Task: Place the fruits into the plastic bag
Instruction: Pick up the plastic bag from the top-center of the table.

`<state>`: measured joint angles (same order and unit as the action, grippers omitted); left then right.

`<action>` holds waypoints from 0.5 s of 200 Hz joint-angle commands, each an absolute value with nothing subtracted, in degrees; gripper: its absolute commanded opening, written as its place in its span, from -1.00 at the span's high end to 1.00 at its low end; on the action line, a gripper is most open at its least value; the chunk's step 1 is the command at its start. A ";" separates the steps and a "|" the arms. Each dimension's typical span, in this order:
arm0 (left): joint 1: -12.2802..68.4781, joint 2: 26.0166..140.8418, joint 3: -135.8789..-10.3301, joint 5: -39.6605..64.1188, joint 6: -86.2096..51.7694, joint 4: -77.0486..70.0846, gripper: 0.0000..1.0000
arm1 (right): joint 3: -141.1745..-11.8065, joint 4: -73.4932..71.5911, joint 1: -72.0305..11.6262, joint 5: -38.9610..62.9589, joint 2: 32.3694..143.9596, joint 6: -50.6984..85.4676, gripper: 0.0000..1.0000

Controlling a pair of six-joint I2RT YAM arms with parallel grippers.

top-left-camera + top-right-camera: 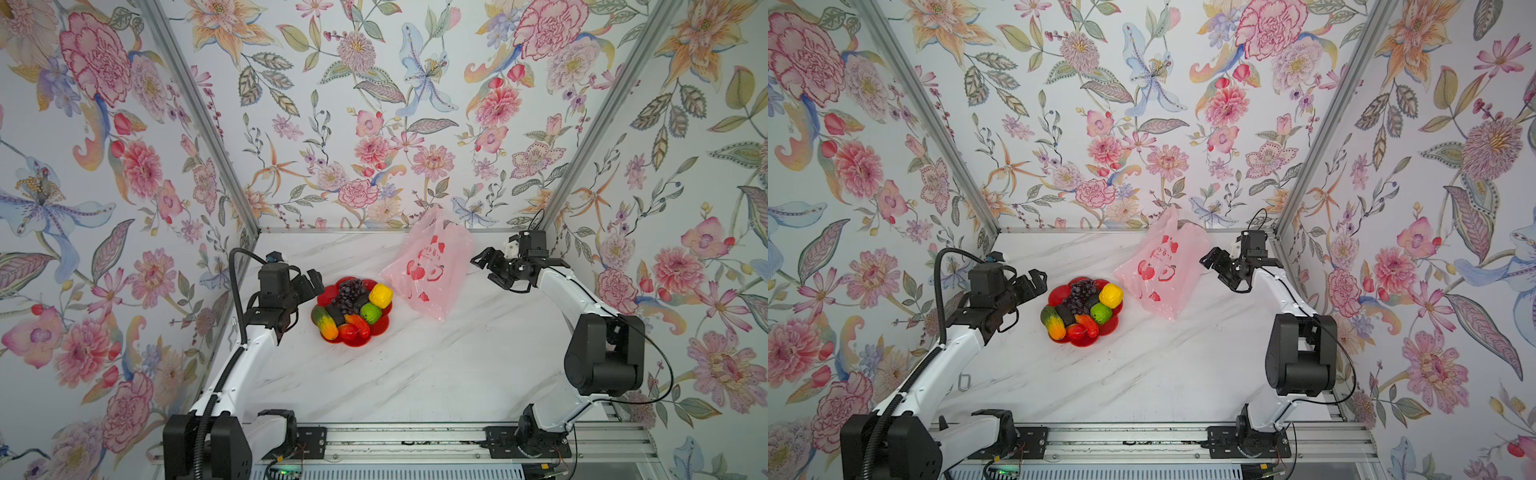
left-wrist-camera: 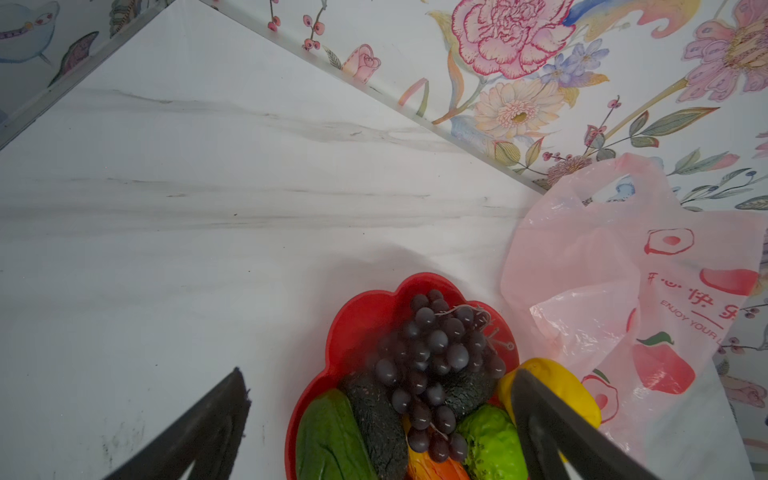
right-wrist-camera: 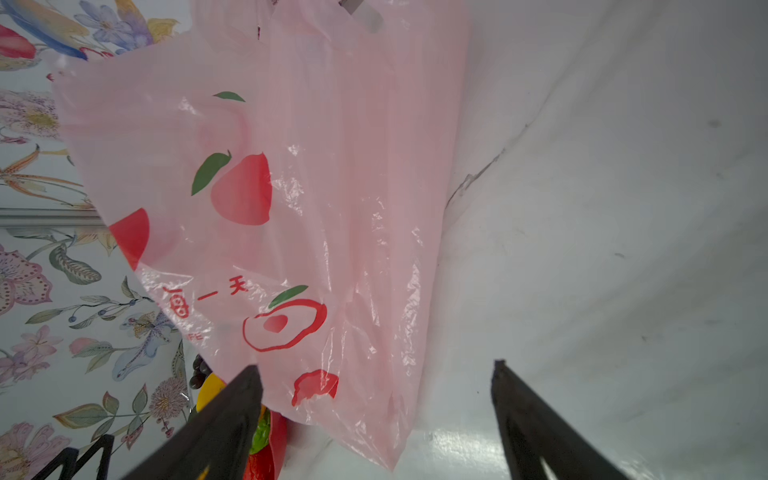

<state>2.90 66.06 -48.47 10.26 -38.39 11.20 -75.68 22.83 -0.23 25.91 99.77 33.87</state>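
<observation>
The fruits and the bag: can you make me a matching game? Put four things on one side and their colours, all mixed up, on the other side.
Things:
1. grape bunch
2. ribbed fruit
3. round fruit
4. plastic bag

Colours:
A. pink
B. green
C. dark purple
D. yellow

Right pairs: 1-C, 2-D, 3-B, 4-A.

Bright diffuse light, faint shadows; both top views sharp, stretched at the 9 and 3 o'clock edges. Right wrist view: glints on crinkled translucent pink plastic bag (image 3: 291, 187), black fingers (image 3: 224, 428) of right gripper (image 3: 376, 363) blurred.
</observation>
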 commanded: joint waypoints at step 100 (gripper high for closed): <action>2.37 59.85 -48.52 15.09 -37.54 20.01 -0.98 | -98.00 25.61 -2.99 18.38 123.54 35.28 -0.46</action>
